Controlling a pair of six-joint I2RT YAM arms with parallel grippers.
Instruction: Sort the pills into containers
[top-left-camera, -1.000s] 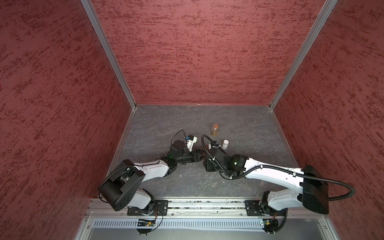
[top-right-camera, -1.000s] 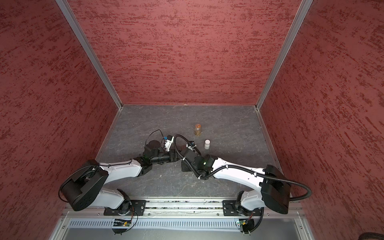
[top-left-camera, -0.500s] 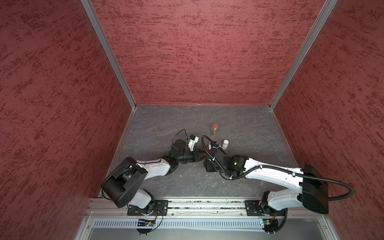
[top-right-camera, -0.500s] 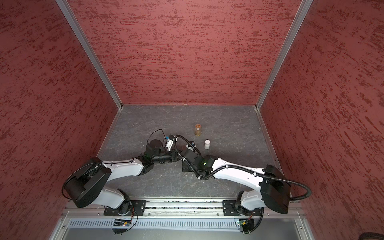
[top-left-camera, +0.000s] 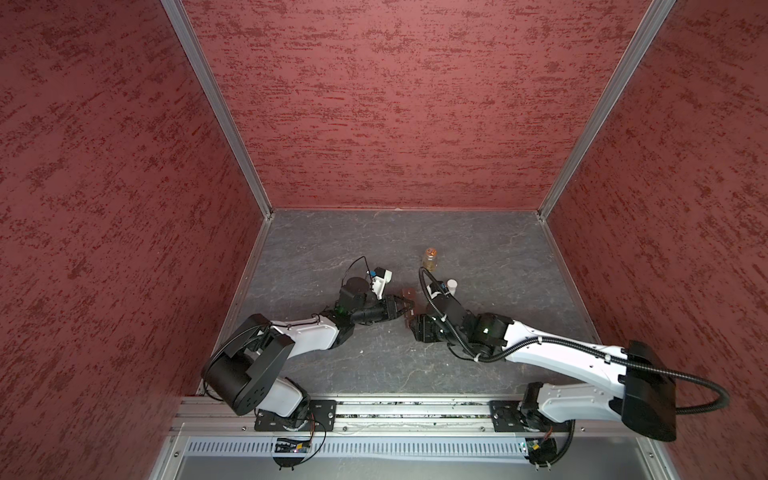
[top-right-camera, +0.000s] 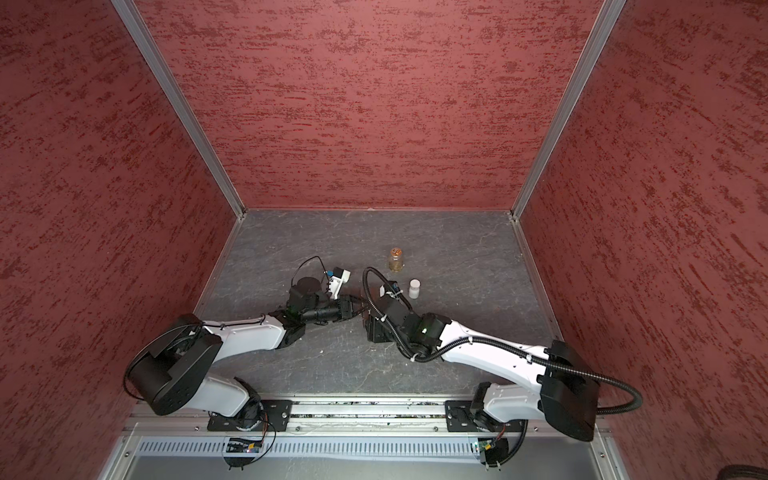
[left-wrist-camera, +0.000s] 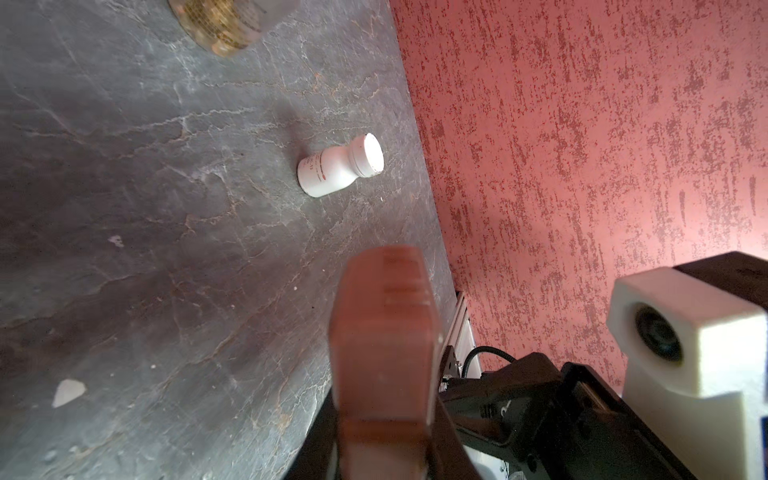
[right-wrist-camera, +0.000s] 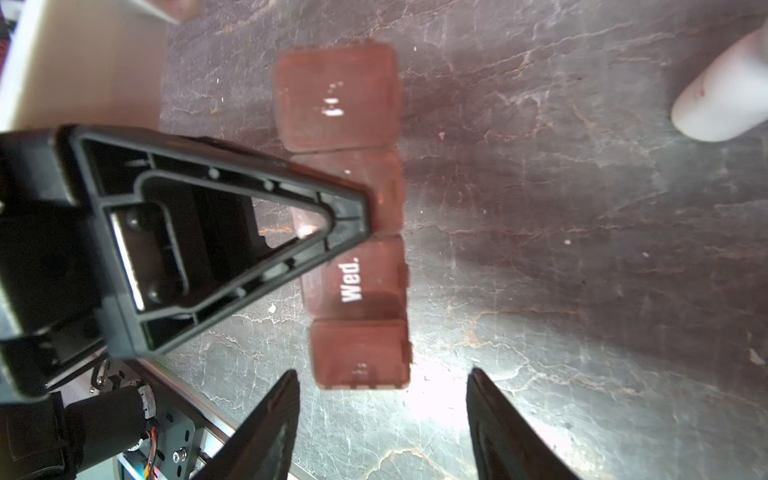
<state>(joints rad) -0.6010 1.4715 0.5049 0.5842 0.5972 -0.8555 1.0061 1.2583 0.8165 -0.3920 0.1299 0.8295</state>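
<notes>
The left gripper (top-left-camera: 406, 309) is clamped on the containers (right-wrist-camera: 361, 282) mid-strip, hiding one lid. The right gripper (right-wrist-camera: 382, 374) gapes wide at the strip's end. A white bottle (top-left-camera: 451, 286) and an amber bottle (top-left-camera: 430, 259) stand near.

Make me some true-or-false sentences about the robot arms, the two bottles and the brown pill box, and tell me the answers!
1. The white bottle stands upright. True.
2. The right tool is clamped on the pill organizer. False: its jaws stand open at the organizer's end, gripping nothing.
3. One lid of the pill organizer reads "Wed." True.
4. The amber bottle lies on its side. False: it stands upright, orange cap on top.
5. The left tool is closed on the pill organizer. True.
</notes>
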